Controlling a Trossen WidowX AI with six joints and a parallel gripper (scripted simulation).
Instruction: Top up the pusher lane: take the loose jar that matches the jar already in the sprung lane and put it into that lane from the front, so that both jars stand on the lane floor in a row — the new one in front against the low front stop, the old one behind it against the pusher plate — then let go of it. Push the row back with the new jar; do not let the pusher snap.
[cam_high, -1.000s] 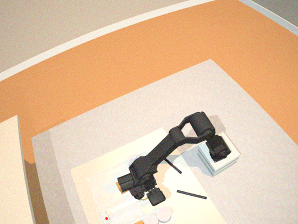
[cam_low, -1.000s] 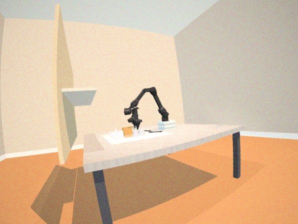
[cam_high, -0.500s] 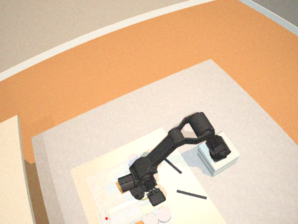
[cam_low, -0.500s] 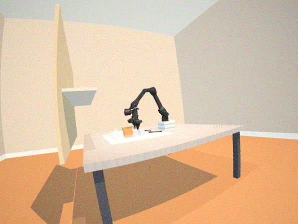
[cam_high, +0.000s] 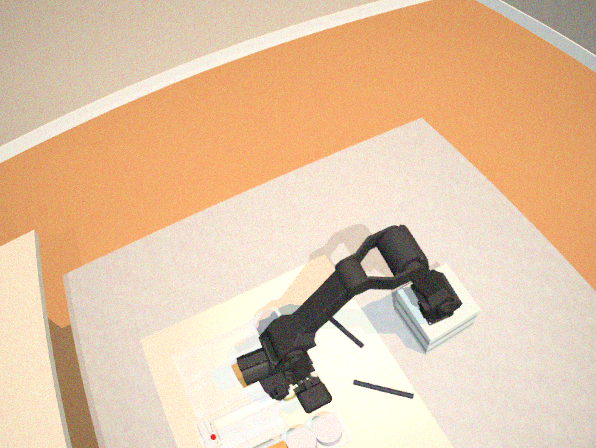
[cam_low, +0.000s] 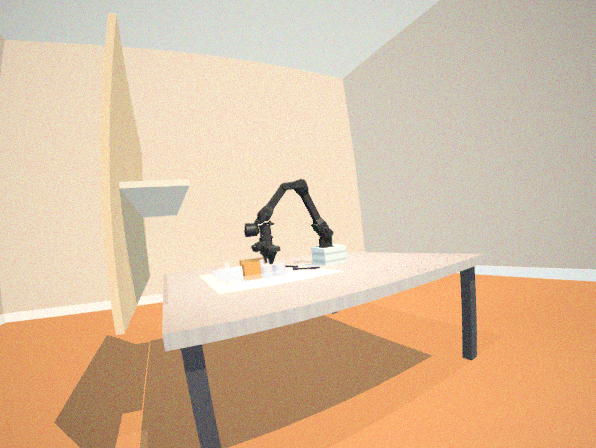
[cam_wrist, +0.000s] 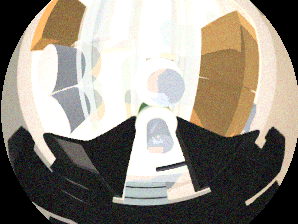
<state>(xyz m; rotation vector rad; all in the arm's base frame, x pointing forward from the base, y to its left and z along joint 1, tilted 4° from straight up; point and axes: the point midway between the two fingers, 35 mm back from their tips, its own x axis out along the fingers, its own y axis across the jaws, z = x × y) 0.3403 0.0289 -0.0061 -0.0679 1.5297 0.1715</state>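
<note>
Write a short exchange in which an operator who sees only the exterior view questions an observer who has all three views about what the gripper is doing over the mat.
Operator: From the side I see the gripper low, beside a brown box. Is it carrying anything?
Observer: Yes. In the wrist view the gripper is shut on a pale jar that stands upright between its fingers.
Operator: What lies ahead of it?
Observer: The wrist view shows a second pale round jar just beyond the held one, between two brown boxes.
Operator: Anything loose nearby?
Observer: From the top view, a dark bar lies flat on the mat, apart from the gripper.
</note>
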